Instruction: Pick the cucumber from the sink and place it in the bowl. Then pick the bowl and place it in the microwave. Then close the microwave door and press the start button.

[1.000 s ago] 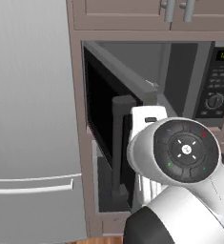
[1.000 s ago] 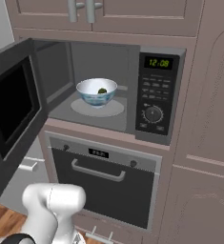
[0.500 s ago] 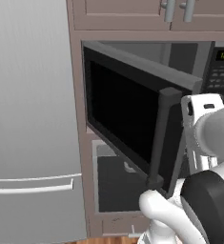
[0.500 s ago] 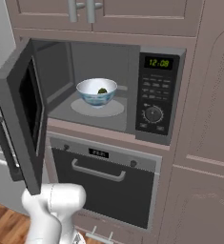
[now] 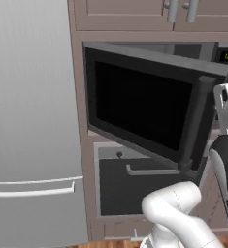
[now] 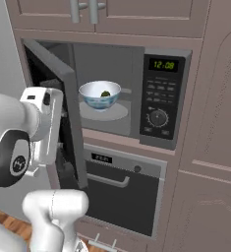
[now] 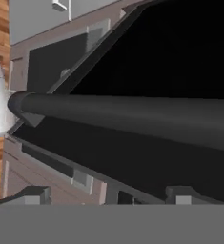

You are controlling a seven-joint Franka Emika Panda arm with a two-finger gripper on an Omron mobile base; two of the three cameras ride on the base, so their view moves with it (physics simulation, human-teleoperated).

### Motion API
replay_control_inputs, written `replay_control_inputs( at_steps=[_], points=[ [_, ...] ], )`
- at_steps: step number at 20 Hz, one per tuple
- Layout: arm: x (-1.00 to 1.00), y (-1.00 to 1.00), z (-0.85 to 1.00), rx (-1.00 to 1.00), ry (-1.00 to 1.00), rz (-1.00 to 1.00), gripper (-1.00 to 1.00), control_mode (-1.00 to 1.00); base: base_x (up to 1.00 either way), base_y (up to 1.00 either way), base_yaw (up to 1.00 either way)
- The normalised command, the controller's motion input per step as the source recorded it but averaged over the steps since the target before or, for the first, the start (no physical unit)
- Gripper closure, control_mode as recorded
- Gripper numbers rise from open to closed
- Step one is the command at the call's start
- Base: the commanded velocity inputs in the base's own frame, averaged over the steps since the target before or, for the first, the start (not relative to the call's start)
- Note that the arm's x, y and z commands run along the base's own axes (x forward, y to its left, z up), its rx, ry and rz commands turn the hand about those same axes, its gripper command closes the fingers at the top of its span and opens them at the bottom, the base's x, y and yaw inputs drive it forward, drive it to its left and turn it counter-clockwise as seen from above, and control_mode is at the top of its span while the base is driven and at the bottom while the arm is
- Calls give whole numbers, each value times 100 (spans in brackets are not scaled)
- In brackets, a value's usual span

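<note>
A: Where does the gripper stand?

B: Jaws spread, unclenched, right behind the door's bar handle.

A: What has changed?

B: The microwave door has swung about halfway shut. The bowl holding the cucumber sits inside; latching and start remain.

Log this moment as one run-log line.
stage: closing door | microwave door: partly open | pincer: open, at door handle | bowl: on turntable, holds cucumber | start button: not pressed
</note>
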Motion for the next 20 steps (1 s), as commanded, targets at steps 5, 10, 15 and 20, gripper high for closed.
replay_control_inputs(
  at_steps=[5,10,15,20],
  points=[
    [100,-58,-29,-5,8,-1,-100,-100,0,0,0],
    [100,-5,-28,-6,11,-13,-100,-100,0,0,0],
    [100,0,-9,-1,15,-21,-100,-100,0,0,0],
    [100,0,-6,0,16,-19,-100,-100,0,0,0]
  ],
)
